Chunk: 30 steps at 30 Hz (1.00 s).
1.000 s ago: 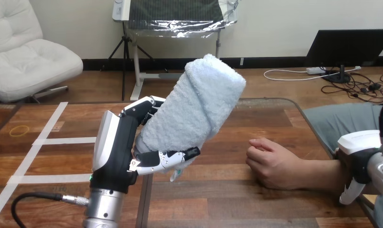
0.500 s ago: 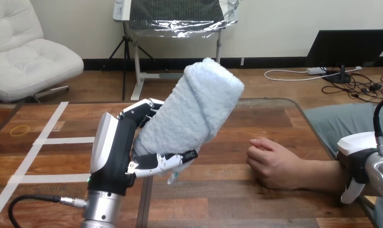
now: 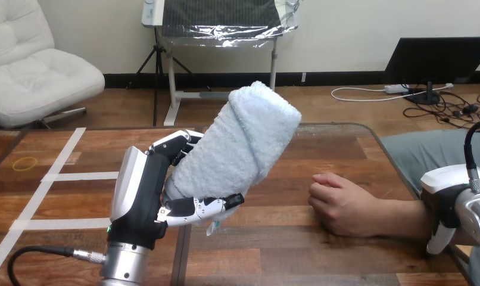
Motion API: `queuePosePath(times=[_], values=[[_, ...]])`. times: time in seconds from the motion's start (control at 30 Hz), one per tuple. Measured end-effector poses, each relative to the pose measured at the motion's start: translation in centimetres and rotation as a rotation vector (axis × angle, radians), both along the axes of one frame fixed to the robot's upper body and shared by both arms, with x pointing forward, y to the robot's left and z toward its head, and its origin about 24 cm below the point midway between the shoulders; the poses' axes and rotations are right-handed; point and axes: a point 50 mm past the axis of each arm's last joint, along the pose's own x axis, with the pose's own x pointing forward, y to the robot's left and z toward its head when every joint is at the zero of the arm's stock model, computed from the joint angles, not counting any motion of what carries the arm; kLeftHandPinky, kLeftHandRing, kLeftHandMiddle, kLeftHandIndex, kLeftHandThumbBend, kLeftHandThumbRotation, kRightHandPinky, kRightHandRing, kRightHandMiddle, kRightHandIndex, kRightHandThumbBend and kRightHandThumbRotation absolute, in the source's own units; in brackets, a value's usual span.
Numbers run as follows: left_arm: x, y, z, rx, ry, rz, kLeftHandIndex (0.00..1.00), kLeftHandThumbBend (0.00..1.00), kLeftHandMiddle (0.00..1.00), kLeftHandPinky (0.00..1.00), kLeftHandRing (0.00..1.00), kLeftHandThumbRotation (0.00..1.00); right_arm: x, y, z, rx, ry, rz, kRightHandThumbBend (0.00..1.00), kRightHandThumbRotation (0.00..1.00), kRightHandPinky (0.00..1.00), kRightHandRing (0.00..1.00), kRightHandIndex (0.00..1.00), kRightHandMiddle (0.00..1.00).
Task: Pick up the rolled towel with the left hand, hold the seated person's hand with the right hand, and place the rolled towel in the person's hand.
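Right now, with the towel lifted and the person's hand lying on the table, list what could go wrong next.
1. The left hand grips the towel near its lower end; the long tilted top could lever it loose.
2. The person's hand rests curled on the table, no open palm showing, so the towel might roll off it.
3. The right hand sits by the person's forearm; whether it holds cannot be told, so the person's hand may shift.

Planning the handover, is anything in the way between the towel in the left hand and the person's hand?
Nothing visible: bare table lies between the rolled towel, held up in the left hand, and the person's hand, which rests there loosely curled.
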Motion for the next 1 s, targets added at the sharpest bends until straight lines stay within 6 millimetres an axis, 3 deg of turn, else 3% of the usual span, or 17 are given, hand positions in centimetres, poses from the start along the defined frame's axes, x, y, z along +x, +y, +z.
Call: queuePosePath(times=[0.17, 0.47, 0.7, 1.0], values=[[0.0, 0.1, 0.0, 0.008, 0.003, -0.005, 0.55, 0.54, 0.47, 0.39, 0.41, 0.00, 0.1, 0.0, -0.2, 0.001, -0.003, 0.003, 0.60, 0.24, 0.50, 0.60, 0.79, 0.68], [0.0, 0.2, 0.0, 0.013, 0.008, -0.006, 0.54, 0.53, 0.47, 0.37, 0.40, 0.00, 0.3, 0.1, -0.7, 0.029, -0.025, 0.002, 0.61, 0.19, 0.30, 0.40, 0.68, 0.53], [0.1, 0.3, -0.2, 0.016, 0.034, -0.006, 0.54, 0.54, 0.47, 0.36, 0.39, 0.00, 0.5, 0.0, -1.0, 0.044, -0.045, 0.001, 0.63, 0.17, 0.23, 0.33, 0.64, 0.47], [0.2, 0.4, -0.6, 0.025, 0.065, 0.005, 0.54, 0.54, 0.46, 0.35, 0.38, 0.00, 0.7, 0.0, -1.0, 0.055, -0.067, 0.004, 0.65, 0.15, 0.20, 0.30, 0.69, 0.45]])
